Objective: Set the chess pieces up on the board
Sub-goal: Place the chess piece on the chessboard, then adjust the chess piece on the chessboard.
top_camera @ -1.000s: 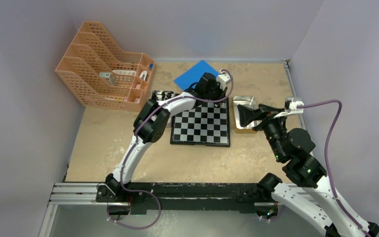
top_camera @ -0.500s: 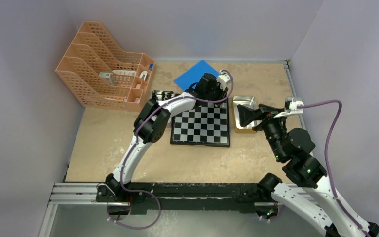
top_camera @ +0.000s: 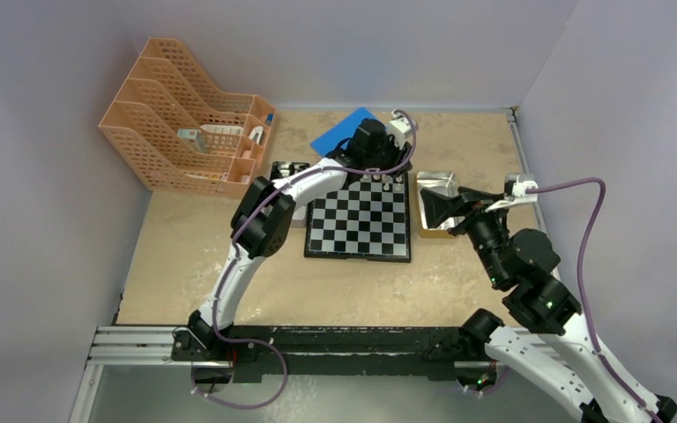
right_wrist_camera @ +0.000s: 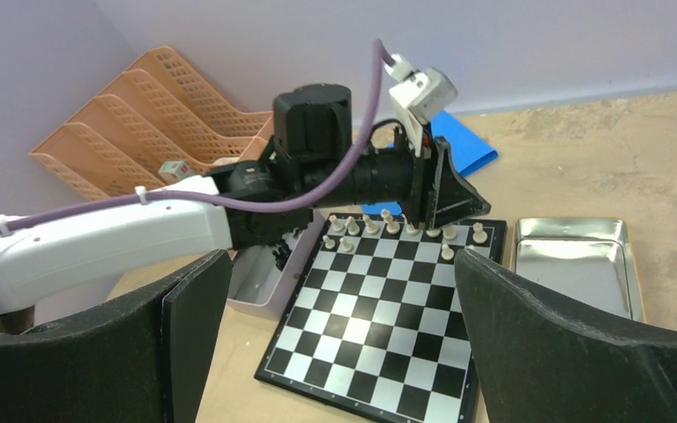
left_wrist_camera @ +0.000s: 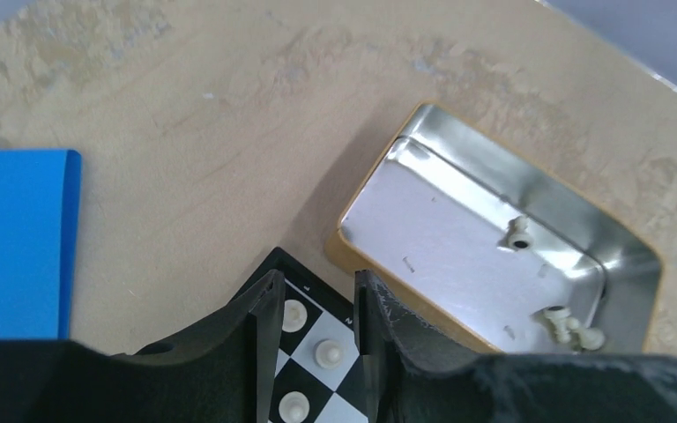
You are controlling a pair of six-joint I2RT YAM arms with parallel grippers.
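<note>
**Left hand over board corner, right hand spread above tin**

Left hand (left_wrist_camera: 316, 286): the fingers (left_wrist_camera: 260, 326) are parted by a narrow gap with nothing pinched between them. A corner of the board (right_wrist_camera: 388, 326) lies directly beneath the tips. Three white pieces (left_wrist_camera: 326, 352) show through the gap, each upright on its own square (none appears to touch a finger).

In the right wrist view, more white pieces stand along the board edge under the left hand. A few stand one row closer to the right hand.

Right hand (top_camera: 427, 211): the fingers are spread wide and hold nothing. It hangs above the tin (left_wrist_camera: 432, 229), with the board to its left.

The tin sits on the worktop (top_camera: 194, 256), just beside the board corner, ahead and to the right of the left hand. Loose white pieces (left_wrist_camera: 518, 232) lie inside it. One is close to the far long wall, and a small cluster is by the wall farthest to the right.

Blue sheet (left_wrist_camera: 18, 238): it lies flat to the left of the left hand, with a strip of bare worktop between it and the board corner.

Clear tray (right_wrist_camera: 264, 278): it sits just beside the board on the side away from the right hand, under the left forearm. The dark shapes in it may be black pieces, but the arm hides too much to say.

Orange file rack (top_camera: 185, 132): it stands well off to the left of both hands.
</note>
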